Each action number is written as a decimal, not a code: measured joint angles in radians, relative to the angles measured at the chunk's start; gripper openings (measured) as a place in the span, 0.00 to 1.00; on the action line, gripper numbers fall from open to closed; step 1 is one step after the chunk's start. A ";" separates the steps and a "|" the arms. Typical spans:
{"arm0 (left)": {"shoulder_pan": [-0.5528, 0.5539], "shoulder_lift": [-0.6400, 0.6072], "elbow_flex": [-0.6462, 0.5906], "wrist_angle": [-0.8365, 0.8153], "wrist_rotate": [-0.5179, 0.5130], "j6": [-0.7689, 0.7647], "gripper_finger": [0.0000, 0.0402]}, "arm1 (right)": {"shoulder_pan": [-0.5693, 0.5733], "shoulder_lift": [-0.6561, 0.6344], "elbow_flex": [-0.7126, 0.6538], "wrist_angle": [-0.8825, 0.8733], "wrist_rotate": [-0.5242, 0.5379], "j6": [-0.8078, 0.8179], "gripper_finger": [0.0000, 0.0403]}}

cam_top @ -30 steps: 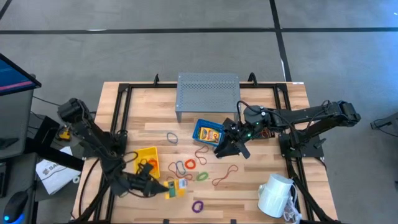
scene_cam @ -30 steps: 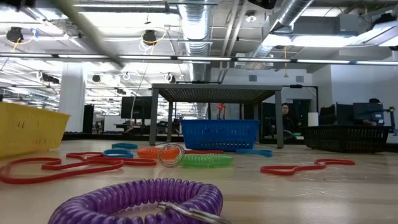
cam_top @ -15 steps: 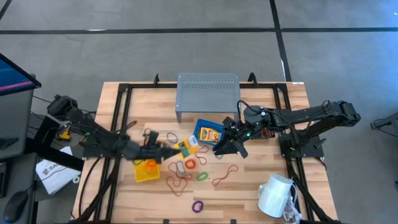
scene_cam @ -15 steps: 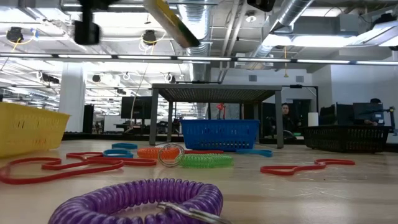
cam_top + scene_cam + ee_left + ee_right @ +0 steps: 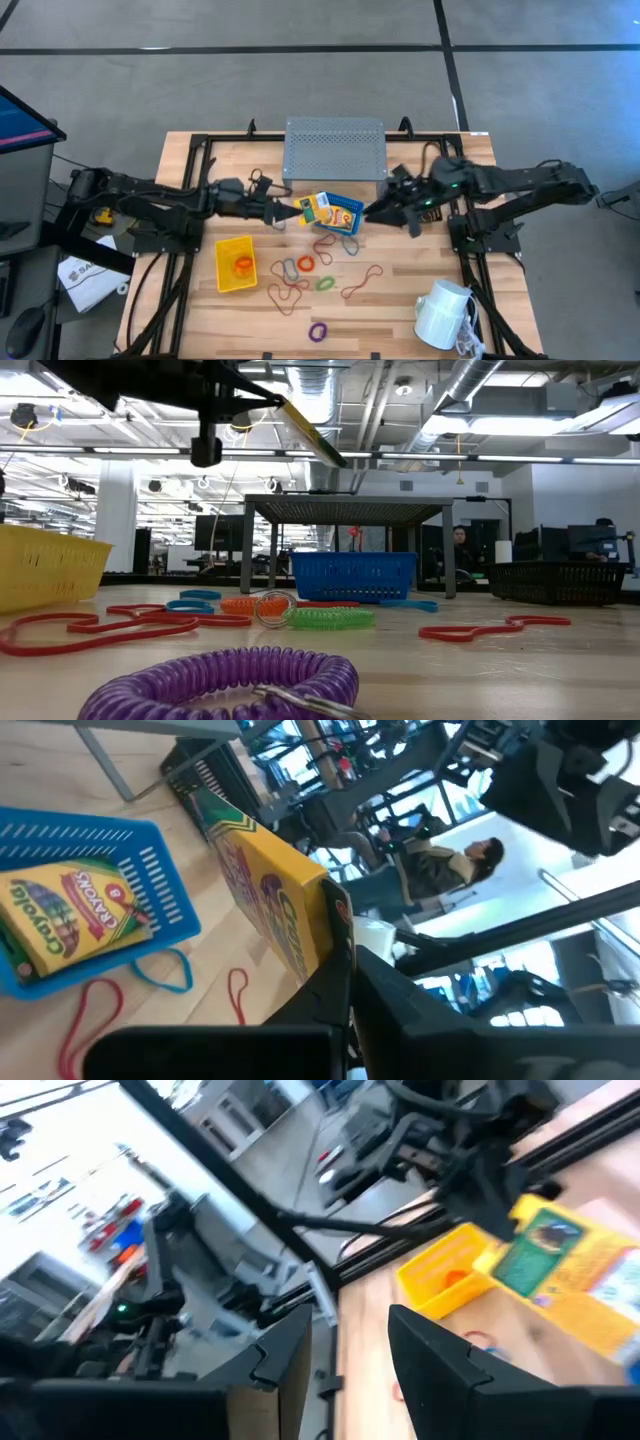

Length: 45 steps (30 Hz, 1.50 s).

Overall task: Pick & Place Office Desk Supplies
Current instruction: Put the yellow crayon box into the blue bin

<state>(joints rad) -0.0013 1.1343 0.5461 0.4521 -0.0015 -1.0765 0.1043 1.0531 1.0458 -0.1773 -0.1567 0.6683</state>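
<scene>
My left gripper (image 5: 290, 210) reaches in from the table's left and is shut on a yellow printed packet (image 5: 312, 208), held in the air by the left rim of the blue bin (image 5: 350, 222). Another packet (image 5: 70, 910) lies inside that bin. My right gripper (image 5: 372, 213) is open just right of the blue bin, touching nothing. The yellow bin (image 5: 235, 264) holds an orange loop. Red, green (image 5: 326, 284), orange and purple (image 5: 318, 331) loops lie on the table between the bins and the near edge. The black mesh bin (image 5: 560, 582) shows in the low and left wrist views. My left gripper pinches the yellow packet between its two fingers at the end nearest the arm (image 5: 318, 935). The fingers come roughly level from the table's left. The packet sticks out beyond them toward the blue bin, lifted clear of the table and tilted, far end lower (image 5: 312, 432).
A grey perforated riser (image 5: 334, 150) stands at the far edge behind the blue bin. A white mug (image 5: 443, 313) lies near the near right corner. Black frame rails run along the table's left and right sides. A person (image 5: 440, 870) sits in the room beyond.
My left gripper has lifted the yellow packet off the table near the near edge and carried it up and toward the far right, to the blue bin. My right gripper has drawn back from the blue bin's near right corner toward the far right.
</scene>
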 joint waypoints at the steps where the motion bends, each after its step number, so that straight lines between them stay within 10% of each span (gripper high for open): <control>1: 0.022 0.000 0.000 0.001 0.033 0.004 0.00 | 0.000 -0.021 0.000 -0.023 0.017 -0.005 0.33; 25: 0.209 0.397 0.226 -0.002 0.500 0.148 0.00 | 0.014 -0.177 0.000 -0.545 0.184 0.022 0.33; 45: 0.266 0.517 0.267 -0.154 0.475 0.184 0.00 | 0.053 -0.177 0.000 -0.544 0.241 0.038 0.33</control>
<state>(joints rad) 0.2648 1.6512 0.8135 0.2985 0.4735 -0.8924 0.1573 0.8764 1.0454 -0.7211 0.0841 0.7059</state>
